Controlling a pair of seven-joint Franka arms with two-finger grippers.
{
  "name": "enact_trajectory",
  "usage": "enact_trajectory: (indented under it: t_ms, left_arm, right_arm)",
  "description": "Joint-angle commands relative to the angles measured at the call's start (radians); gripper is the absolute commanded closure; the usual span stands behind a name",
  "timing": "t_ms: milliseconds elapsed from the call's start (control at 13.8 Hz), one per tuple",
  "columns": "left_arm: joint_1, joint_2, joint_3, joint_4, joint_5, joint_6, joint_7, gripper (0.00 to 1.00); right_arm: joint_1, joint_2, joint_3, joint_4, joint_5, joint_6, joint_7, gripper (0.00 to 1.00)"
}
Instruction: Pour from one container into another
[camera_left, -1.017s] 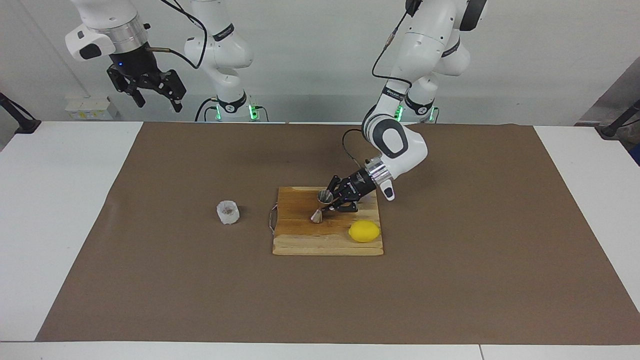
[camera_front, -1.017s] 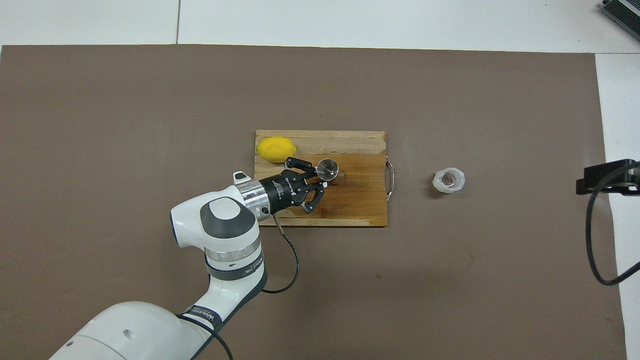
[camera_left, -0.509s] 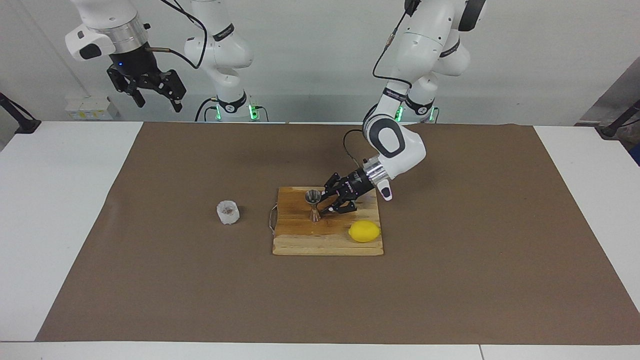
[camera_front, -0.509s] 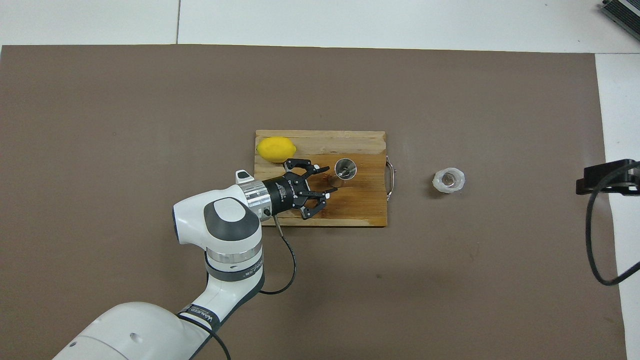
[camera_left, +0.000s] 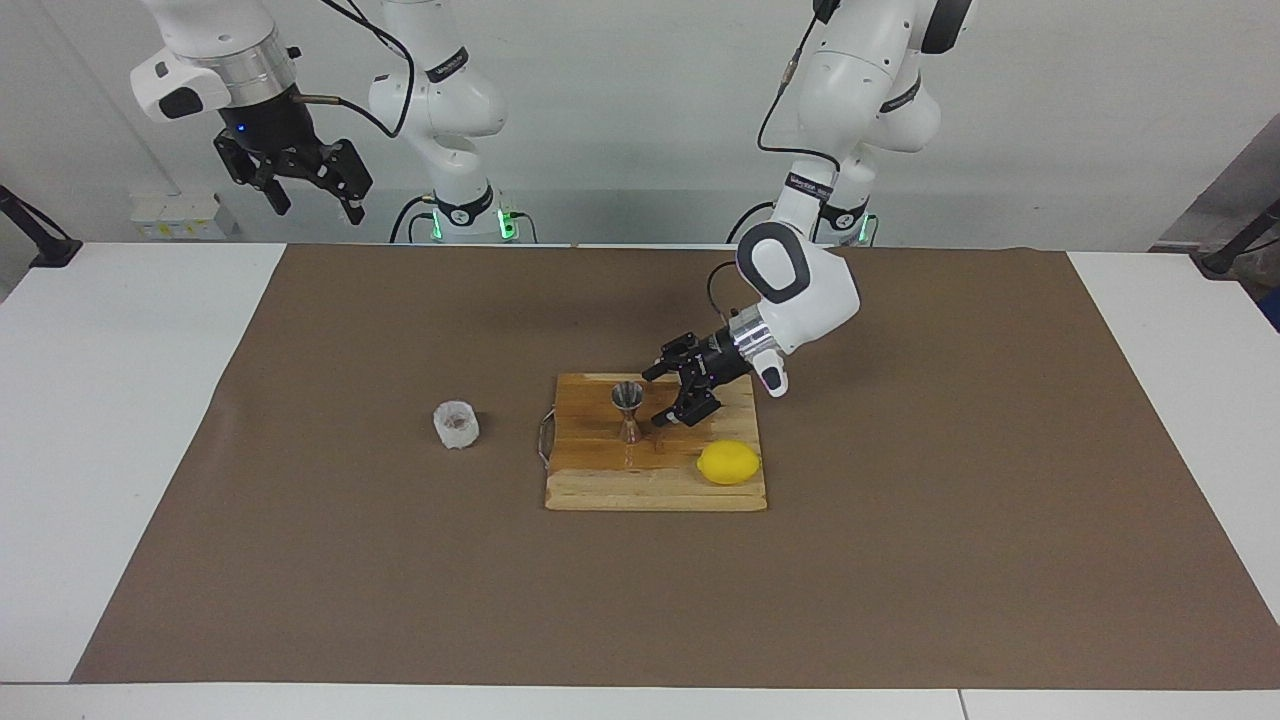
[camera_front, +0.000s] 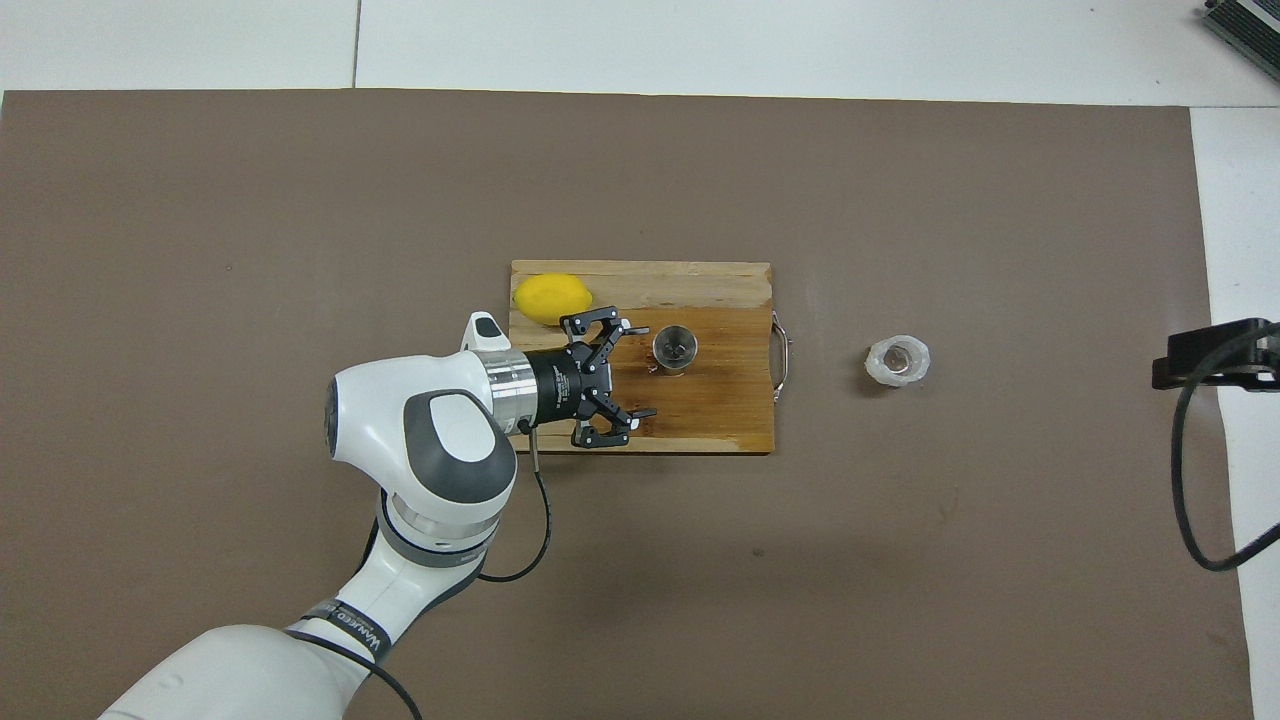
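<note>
The small steel jigger (camera_left: 628, 410) (camera_front: 676, 349) stands upright on the wooden cutting board (camera_left: 600, 490) (camera_front: 720, 420). My left gripper (camera_left: 657, 397) (camera_front: 632, 368) is open just beside it, toward the left arm's end, low over the board with nothing between its fingers. The translucent whitish cup (camera_left: 456, 424) (camera_front: 898, 360) with a brownish inside sits on the brown mat, off the board toward the right arm's end. My right gripper (camera_left: 320, 210) waits open, raised high near its base, holding nothing.
A yellow lemon (camera_left: 728, 462) (camera_front: 552, 297) lies on the board's corner farthest from the robots, close to the left gripper. The board has a metal handle (camera_left: 545, 437) (camera_front: 782, 356) on the side facing the cup. A brown mat (camera_left: 900, 560) covers the table.
The left gripper opened and let go of the jigger, then drew back toward the left arm's end. The jigger went from tilted in the grip to standing upright.
</note>
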Motion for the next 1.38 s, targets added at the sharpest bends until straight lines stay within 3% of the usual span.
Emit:
enact_trajectory:
  t_ms: [0,218,363,581,945,1163,1308]
  left_arm:
    - [0.003,-0.089,0.009,-0.067,0.236,0.004,-0.009,0.0]
    - [0.019,-0.115,0.012,-0.065,0.633,-0.018,-0.005,0.0]
    - [0.052,-0.137,0.028,-0.065,0.799,-0.056,0.007,0.0]
    - [0.15,-0.169,0.028,-0.032,1.13,-0.169,0.197,0.0]
    - [0.313,-0.174,0.029,0.169,1.338,-0.478,0.437,0.0]
    - [0.345,-0.224,0.029,0.188,1.478,-0.501,0.52,0.0]
    - [0.373,-0.287,0.029,0.179,1.501,-0.513,0.564,0.0]
  right_arm:
    - [-0.011,-0.01,0.004,-0.002,0.019,-0.014,0.011,0.0]
    - [-0.011,-0.01,0.004,-0.002,0.019,-0.014,0.011,0.0]
    - [-0.011,-0.01,0.005,-0.002,0.019,-0.014,0.009,0.0]
    - [-0.011,-0.01,0.005,-0.002,0.019,-0.014,0.011,0.0]
    - [-0.011,-0.011,0.005,-0.002,0.019,-0.017,0.008,0.0]
    - [0.002,-0.039,0.01,0.001,0.025,-0.129,-0.047,0.0]
    - [0.002,-0.039,0.015,0.001,0.043,-0.117,-0.164,0.0]
